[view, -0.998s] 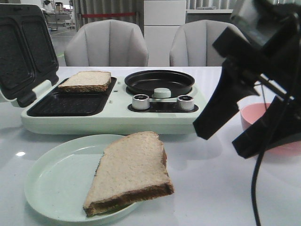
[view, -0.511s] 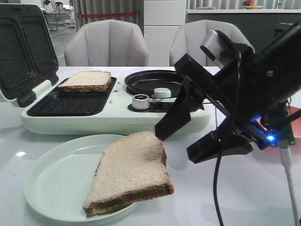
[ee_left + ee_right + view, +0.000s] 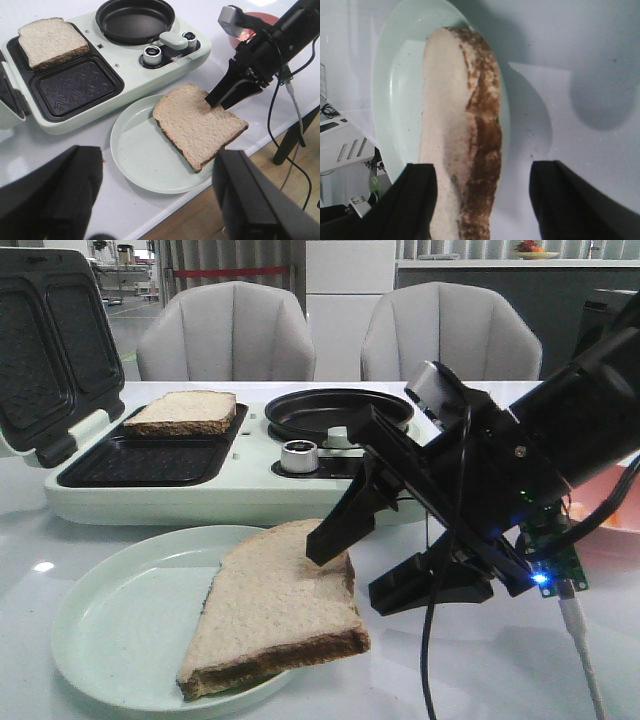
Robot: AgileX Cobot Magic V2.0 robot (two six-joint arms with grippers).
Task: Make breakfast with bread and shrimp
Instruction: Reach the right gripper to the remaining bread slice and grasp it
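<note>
One slice of bread [image 3: 275,610] lies on the pale green plate [image 3: 110,640], its right part hanging past the rim. A second slice of bread [image 3: 183,412] rests in the far tray of the sandwich maker [image 3: 240,495]. My right gripper [image 3: 355,575] is open at the plate slice's right edge, one finger above the crust and the other low beside it. In the right wrist view the bread [image 3: 450,125] and its brown crust run between the open fingers of that gripper [image 3: 485,170]. My left gripper [image 3: 157,165] hangs open, high over the plate [image 3: 145,160]. Some shrimp shows in the pink bowl.
The sandwich maker's lid [image 3: 40,350] stands open at the left. A black round pan [image 3: 338,412] and a knob [image 3: 298,455] sit on its right half. A pink bowl [image 3: 250,25] stands behind my right arm. The table's front edge [image 3: 165,220] runs close below the plate.
My right arm has swung left and down from beside the pink bowl to the plate. Its open fingers now straddle the slice's right edge. The bread has not moved.
</note>
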